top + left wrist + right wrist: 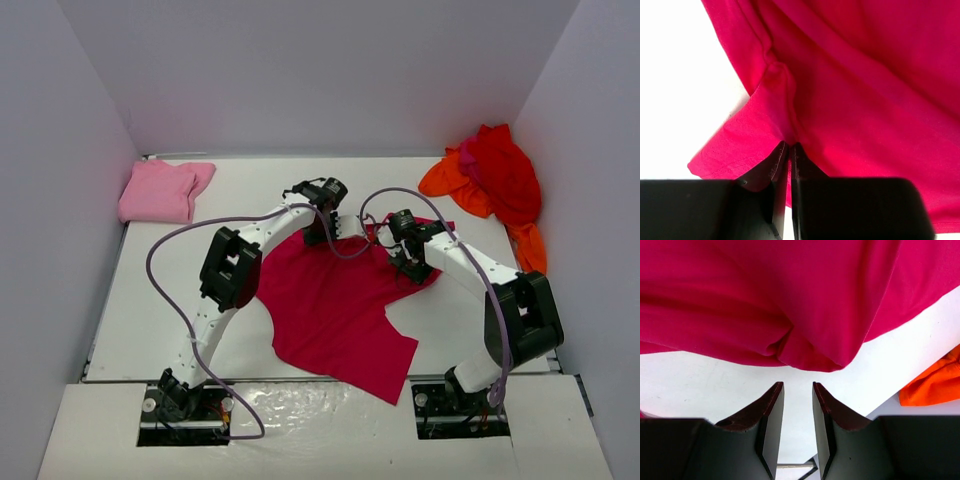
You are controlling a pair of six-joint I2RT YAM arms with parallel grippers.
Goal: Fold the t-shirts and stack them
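Observation:
A crimson-magenta t-shirt (335, 315) lies spread out in the middle of the white table (150, 290). My left gripper (325, 232) is at its far edge, shut on a pinched fold of the cloth (865, 100); in the left wrist view the fingertips (781, 152) meet on the fabric by a sleeve. My right gripper (408, 262) hovers at the shirt's right far edge. It is open by a narrow gap with nothing between the fingers (772, 400), and the bunched shirt edge (765, 300) sits just ahead of the tips. A folded light pink t-shirt (160, 192) rests at the back left.
A crumpled red t-shirt (505, 175) lies on an orange one (450, 180) in the back right corner; the orange cloth (935, 385) also shows in the right wrist view. White walls enclose the table on three sides.

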